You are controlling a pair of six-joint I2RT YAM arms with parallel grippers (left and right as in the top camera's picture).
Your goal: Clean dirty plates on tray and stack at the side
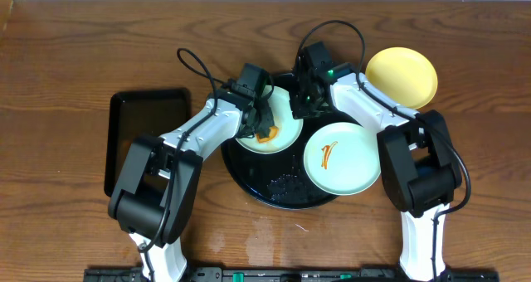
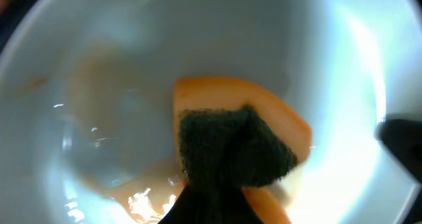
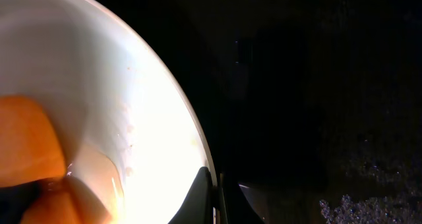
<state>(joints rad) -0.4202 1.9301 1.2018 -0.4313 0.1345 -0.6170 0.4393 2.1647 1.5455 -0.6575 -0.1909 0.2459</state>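
A pale mint plate (image 1: 280,134) lies on the left of the round black tray (image 1: 274,196). My left gripper (image 1: 260,119) is shut on an orange sponge (image 1: 267,135) with a dark green pad and presses it onto this plate. The left wrist view shows the sponge (image 2: 264,109) on the wet, orange-smeared plate (image 2: 119,85). My right gripper (image 1: 301,108) is shut on the plate's right rim, and the right wrist view shows its fingers (image 3: 216,191) pinching the rim (image 3: 191,128). A second mint plate (image 1: 344,162) with an orange smear lies on the tray's right. The yellow plate (image 1: 401,76) sits on the wooden table.
A rectangular black tray (image 1: 149,133) lies on the table at the left. Water droplets (image 1: 286,182) sit on the round tray's front part. The dark tray surface (image 3: 316,85) fills the right of the right wrist view.
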